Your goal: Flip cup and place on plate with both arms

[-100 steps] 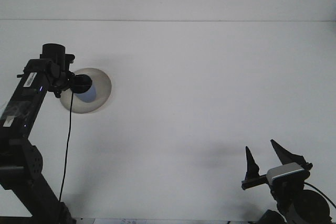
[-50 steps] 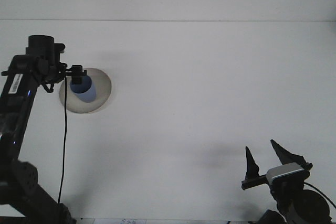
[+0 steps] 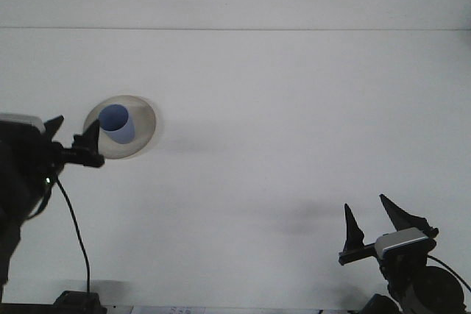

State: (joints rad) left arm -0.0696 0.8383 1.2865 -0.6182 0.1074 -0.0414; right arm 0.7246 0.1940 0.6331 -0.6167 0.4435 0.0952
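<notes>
A blue cup [image 3: 116, 122] stands upright, mouth up, on a round grey plate [image 3: 144, 128] at the left of the white table. My left gripper [image 3: 72, 134] hangs just to the left of the plate, apart from the cup, open with nothing between its black fingers. My right gripper [image 3: 373, 223] is at the bottom right near the front edge, far from the plate, open and empty, its two pointed fingers aimed nearly level, toward the back.
A black cable [image 3: 73, 233] hangs from the left arm down to the table's front edge. A white wall meets the table along a line at the back.
The left gripper let go of the cup on the plate and pulled back up and to the left. The right arm has not moved.
</notes>
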